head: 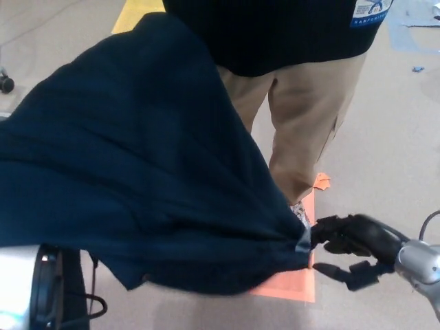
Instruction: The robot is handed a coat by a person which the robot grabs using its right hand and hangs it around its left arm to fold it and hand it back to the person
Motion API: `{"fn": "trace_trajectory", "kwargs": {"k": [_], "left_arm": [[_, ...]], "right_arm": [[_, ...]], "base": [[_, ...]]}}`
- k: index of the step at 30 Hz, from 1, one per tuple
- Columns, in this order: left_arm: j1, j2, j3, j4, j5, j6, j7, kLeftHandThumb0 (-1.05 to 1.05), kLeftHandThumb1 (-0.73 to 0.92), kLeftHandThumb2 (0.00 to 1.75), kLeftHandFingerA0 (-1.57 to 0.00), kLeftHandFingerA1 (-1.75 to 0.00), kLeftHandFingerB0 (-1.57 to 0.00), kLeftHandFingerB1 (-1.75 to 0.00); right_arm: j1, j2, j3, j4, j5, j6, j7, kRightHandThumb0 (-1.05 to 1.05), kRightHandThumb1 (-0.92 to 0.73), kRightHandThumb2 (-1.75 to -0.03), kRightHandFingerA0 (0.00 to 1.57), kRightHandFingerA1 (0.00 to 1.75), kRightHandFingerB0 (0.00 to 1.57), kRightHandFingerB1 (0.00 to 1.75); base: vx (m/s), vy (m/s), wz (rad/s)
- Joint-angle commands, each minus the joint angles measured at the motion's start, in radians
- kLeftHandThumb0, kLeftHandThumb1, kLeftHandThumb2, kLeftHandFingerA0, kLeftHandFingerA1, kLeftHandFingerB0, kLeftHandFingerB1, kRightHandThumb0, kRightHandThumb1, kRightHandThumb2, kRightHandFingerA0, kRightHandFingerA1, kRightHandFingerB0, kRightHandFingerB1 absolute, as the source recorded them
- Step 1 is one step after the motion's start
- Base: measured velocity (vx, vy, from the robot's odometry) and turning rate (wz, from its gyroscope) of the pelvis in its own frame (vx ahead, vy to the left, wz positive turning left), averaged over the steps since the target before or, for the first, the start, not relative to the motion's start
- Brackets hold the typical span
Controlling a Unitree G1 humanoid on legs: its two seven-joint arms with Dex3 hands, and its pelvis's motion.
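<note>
The coat (130, 172) is a dark navy, matte cloth that fills the picture from 9 o'clock through the centre. It hangs in one broad sheet with long, soft folds that run together toward a single gathered point at about 4 o'clock. Its top edge rises to a rounded peak near 11 o'clock, and its lower hem sags in a loose curve across 6 o'clock, clear of the floor (392, 151).

At that gathered point the right robot hand (350, 251) pinches the bunched corner of the coat with its upper fingers (330, 232) pressed onto the cloth. Its lower digit juts out beneath, apart from the fabric.

At 7 o'clock the silver cuff of the left arm (20, 289) shows just under the coat's hem. The cloth lies over it.

Behind the coat, from 12 to 2 o'clock, stands a person (289, 34) in a black top and tan trousers (309, 117), on an orange patch (295, 283) of the pale floor.
</note>
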State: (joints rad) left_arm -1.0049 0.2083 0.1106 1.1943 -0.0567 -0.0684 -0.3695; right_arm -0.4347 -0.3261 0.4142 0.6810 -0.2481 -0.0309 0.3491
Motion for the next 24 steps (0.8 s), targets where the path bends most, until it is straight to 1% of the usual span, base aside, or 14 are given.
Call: {"fn": "trace_trajectory", "kwargs": {"k": [1,2,3,5,6,8,9,10,11,12,17,18,20,24], "left_arm": [[-0.073,0.156,0.081,-0.071,-0.058,-0.02,-0.048,-0.86,0.69,1.01,-0.09,-0.31,-0.08,-0.26],[-0.071,0.155,0.086,-0.069,-0.063,-0.015,-0.05,-0.86,0.68,1.01,-0.09,-0.31,-0.08,-0.26],[-0.07,0.156,0.087,-0.069,-0.063,-0.014,-0.051,-0.86,0.68,1.01,-0.09,-0.31,-0.08,-0.27],[-0.063,0.156,0.093,-0.073,-0.063,-0.012,-0.053,-0.86,0.68,1.0,-0.09,-0.3,-0.08,-0.26],[-0.056,0.157,0.09,-0.079,-0.056,-0.021,-0.057,-0.77,0.82,0.67,-0.09,-0.25,-0.08,-0.24],[-0.053,0.157,0.091,-0.083,-0.054,-0.018,-0.061,-0.76,0.83,0.66,-0.09,-0.27,-0.06,-0.26],[-0.049,0.159,0.091,-0.087,-0.051,-0.01,-0.065,-0.86,0.7,1.02,-0.09,-0.28,-0.08,-0.24],[-0.044,0.159,0.092,-0.093,-0.048,-0.004,-0.069,-0.86,0.7,1.02,-0.08,-0.28,-0.08,-0.23],[-0.04,0.158,0.093,-0.096,-0.047,-0.003,-0.07,-0.86,0.7,1.02,-0.08,-0.28,-0.08,-0.23],[-0.037,0.158,0.096,-0.097,-0.048,-0.001,-0.071,-0.85,0.7,1.01,-0.08,-0.28,-0.07,-0.23],[-0.025,0.16,0.106,-0.113,-0.055,0.01,-0.079,-0.74,0.64,1.01,-0.03,-0.35,-0.03,-0.3],[-0.021,0.161,0.109,-0.117,-0.058,0.011,-0.083,-0.75,0.81,0.66,-0.1,-0.25,-0.08,-0.23],[-0.016,0.165,0.107,-0.123,-0.055,0.007,-0.089,-0.79,0.73,0.74,-0.09,-0.27,-0.09,-0.25],[-0.001,0.169,0.105,-0.131,-0.055,-0.01,-0.108,-0.74,0.84,0.66,-0.09,-0.27,-0.06,-0.26]], "right_arm": [[-0.013,-0.213,0.115,0.459,-0.177,0.033,0.096,-0.97,-0.54,-0.94,0.0,0.0,0.0,0.0],[-0.01,-0.225,0.091,0.468,-0.144,0.019,0.103,-0.96,-0.52,-0.94,0.0,0.0,0.0,0.0],[-0.01,-0.231,0.09,0.471,-0.14,0.008,0.103,-1.01,-0.67,-0.62,0.0,0.0,0.0,0.0],[-0.014,-0.252,0.09,0.495,-0.134,-0.012,0.104,-0.96,-0.69,-0.6,0.0,0.0,0.0,0.0],[-0.016,-0.266,0.095,0.508,-0.136,-0.03,0.108,-0.99,-0.71,-0.61,0.0,0.0,0.0,0.0],[-0.021,-0.269,0.094,0.526,-0.131,-0.039,0.113,-0.95,-0.71,-0.61,0.0,0.0,0.0,0.0],[-0.025,-0.277,0.077,0.544,-0.111,-0.041,0.135,-0.94,-0.57,-0.96,0.0,0.01,0.0,0.0],[-0.032,-0.288,0.056,0.564,-0.089,-0.041,0.165,-0.91,-0.7,-0.61,0.0,0.0,0.0,0.0],[-0.036,-0.291,0.055,0.573,-0.09,-0.041,0.173,-0.91,-0.7,-0.61,0.0,0.0,0.0,0.0],[-0.044,-0.304,0.053,0.584,-0.092,-0.054,0.186,-0.95,-0.57,-0.95,0.0,0.0,0.0,0.0],[-0.054,-0.335,-0.053,0.615,-0.037,-0.047,0.229,-0.98,-0.62,-1.0,0.0,0.0,0.0,0.0],[-0.049,-0.337,-0.096,0.618,-0.01,-0.044,0.2,-0.99,-0.68,-1.04,0.0,0.0,0.0,0.0],[-0.032,-0.327,-0.191,0.619,0.041,-0.052,0.137,-0.93,-0.66,-0.93,0.0,0.03,0.0,0.02],[0.011,-0.258,-0.359,0.593,0.112,-0.107,-0.029,-0.84,-0.72,-1.06,0.0,0.13,0.0,0.12]], "base": [[0.0,0.0,0.0],[0.0,0.0,0.0],[0.0,0.0,0.0],[0.0,0.0,0.0],[0.0,0.0,0.0],[0.0,0.0,0.0],[0.0,0.0,0.0],[0.0,0.0,0.0],[0.0,0.0,0.0],[0.0,0.0,0.0],[0.0,0.0,0.0],[0.0,0.0,0.0],[0.0,0.0,0.0],[0.0,0.0,0.0]]}}
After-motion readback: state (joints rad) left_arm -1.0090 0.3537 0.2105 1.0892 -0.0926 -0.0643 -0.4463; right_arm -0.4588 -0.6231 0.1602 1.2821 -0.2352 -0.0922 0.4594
